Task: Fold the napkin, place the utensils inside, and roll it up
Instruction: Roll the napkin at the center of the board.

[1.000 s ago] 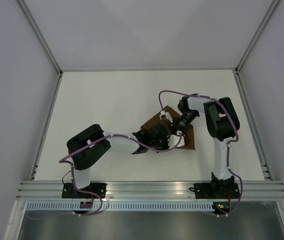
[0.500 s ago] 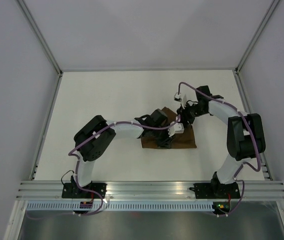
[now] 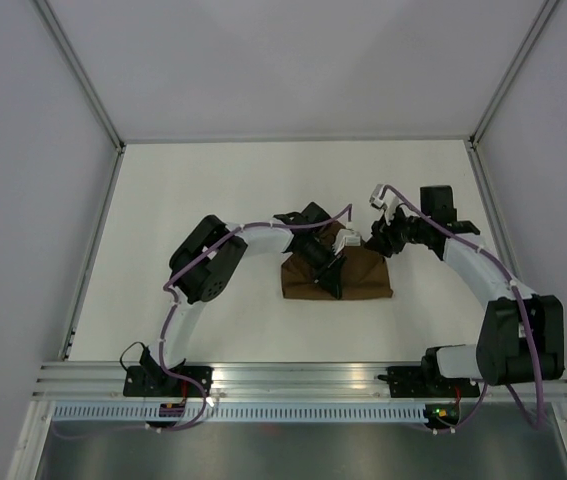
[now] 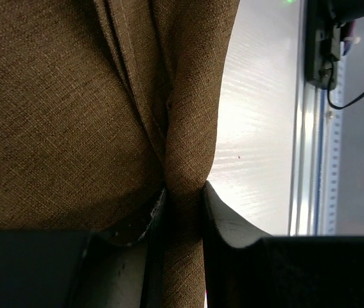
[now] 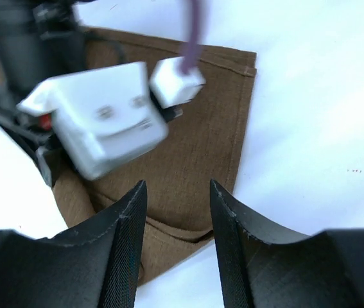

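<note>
Top external: 1 napkin (image 3: 365,281), 2 hands (image 3: 330,282) (image 3: 375,243)

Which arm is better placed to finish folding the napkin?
Left, probably: the left gripper is shut on a fold of the napkin, while the right gripper hangs open above it, holding nothing.

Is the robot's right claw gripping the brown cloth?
No, the right gripper has its fingers spread apart with nothing between them, and the napkin lies on the table beyond them.
</note>
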`<action>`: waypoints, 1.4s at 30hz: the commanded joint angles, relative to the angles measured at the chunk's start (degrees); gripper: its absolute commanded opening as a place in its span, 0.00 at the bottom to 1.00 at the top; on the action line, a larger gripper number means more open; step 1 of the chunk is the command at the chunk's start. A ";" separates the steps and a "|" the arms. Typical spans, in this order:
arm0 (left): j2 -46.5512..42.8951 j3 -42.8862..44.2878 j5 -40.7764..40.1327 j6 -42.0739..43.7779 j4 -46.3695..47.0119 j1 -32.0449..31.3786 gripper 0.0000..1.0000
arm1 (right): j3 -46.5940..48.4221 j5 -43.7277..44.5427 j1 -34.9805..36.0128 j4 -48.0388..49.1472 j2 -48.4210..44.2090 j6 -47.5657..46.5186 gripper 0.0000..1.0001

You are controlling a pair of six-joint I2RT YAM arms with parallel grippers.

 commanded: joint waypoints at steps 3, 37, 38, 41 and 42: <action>6.06 -0.47 -0.39 -1.98 -10.61 0.98 0.02 | -8.86 2.21 4.66 -0.43 -10.82 -11.59 0.51; 10.20 4.46 -2.32 -1.46 -16.50 2.21 0.05 | -26.99 28.68 37.89 16.27 -9.26 -13.01 0.43; 10.02 4.46 -2.32 -1.37 -16.41 2.21 0.08 | -27.07 28.85 37.89 16.27 -9.08 -13.01 0.36; 9.14 4.37 -3.81 -1.20 -16.32 2.30 0.19 | -27.25 29.12 37.89 15.92 -8.47 -13.27 0.18; 8.79 4.28 -4.16 -1.28 -16.15 2.30 0.21 | -27.16 29.20 37.98 15.65 -8.29 -13.53 0.13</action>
